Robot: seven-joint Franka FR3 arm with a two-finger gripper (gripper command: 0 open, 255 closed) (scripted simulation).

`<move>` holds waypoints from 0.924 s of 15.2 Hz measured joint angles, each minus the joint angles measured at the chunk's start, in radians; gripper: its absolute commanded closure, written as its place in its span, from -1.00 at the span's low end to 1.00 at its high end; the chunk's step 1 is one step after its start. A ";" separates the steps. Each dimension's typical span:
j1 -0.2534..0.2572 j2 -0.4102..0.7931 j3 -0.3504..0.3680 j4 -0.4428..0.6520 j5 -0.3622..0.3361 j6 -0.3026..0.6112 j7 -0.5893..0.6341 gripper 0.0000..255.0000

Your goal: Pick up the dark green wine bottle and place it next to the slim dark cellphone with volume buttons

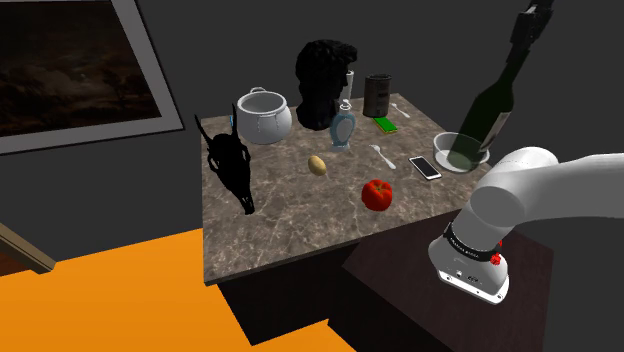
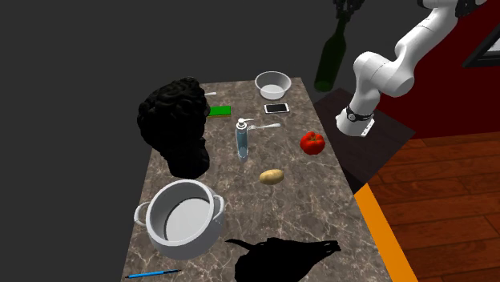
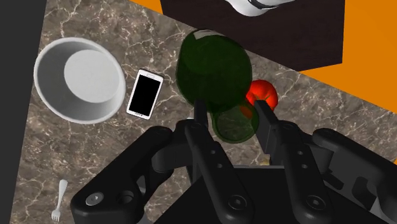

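My gripper (image 1: pixel 527 35) is shut on the neck of the dark green wine bottle (image 1: pixel 490 115), which hangs high in the air near the table's corner by the stand. In the wrist view the fingers (image 3: pixel 200 116) clasp the neck, and the bottle body (image 3: pixel 213 67) is below my gripper (image 3: pixel 233 121). The cellphone (image 3: pixel 145 94), with a black screen and white rim, lies flat on the marble table between the bottle and a white bowl (image 3: pixel 79 79). From the second exterior view the bottle (image 2: pixel 331 60) hangs beyond the table's far corner, past the phone (image 2: pixel 276 108).
On the table (image 1: pixel 290 225) are a red apple (image 1: pixel 376 194), potato (image 1: pixel 317 165), fork (image 1: pixel 380 153), glass dispenser (image 1: pixel 343 127), green flat item (image 1: pixel 387 124), dark cylinder (image 1: pixel 377 95), black bust (image 1: pixel 323 80), white pot (image 1: pixel 263 115) and black skull-like figure (image 1: pixel 232 165). The bowl (image 1: pixel 460 152) sits beside the phone (image 1: pixel 424 167).
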 measured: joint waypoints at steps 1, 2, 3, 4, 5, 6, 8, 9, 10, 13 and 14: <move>-0.001 -0.007 -0.002 -0.015 -0.002 0.008 0.001 1.00; -0.002 -0.014 -0.003 -0.032 -0.003 0.019 0.003 1.00; -0.004 -0.022 -0.003 -0.050 -0.004 0.028 0.005 1.00; -0.006 -0.034 -0.006 -0.074 -0.008 0.040 0.006 1.00; -0.007 -0.039 -0.010 -0.088 -0.011 0.050 0.005 1.00; -0.009 -0.049 -0.013 -0.110 -0.014 0.062 0.006 1.00; -0.012 -0.067 -0.015 -0.144 -0.018 0.078 0.009 1.00; -0.014 -0.077 -0.016 -0.165 -0.020 0.089 0.012 1.00; -0.016 -0.084 -0.019 -0.185 -0.022 0.101 0.013 1.00; -0.021 -0.107 -0.026 -0.235 -0.030 0.129 0.016 1.00; -0.022 -0.114 -0.028 -0.253 -0.033 0.140 0.018 1.00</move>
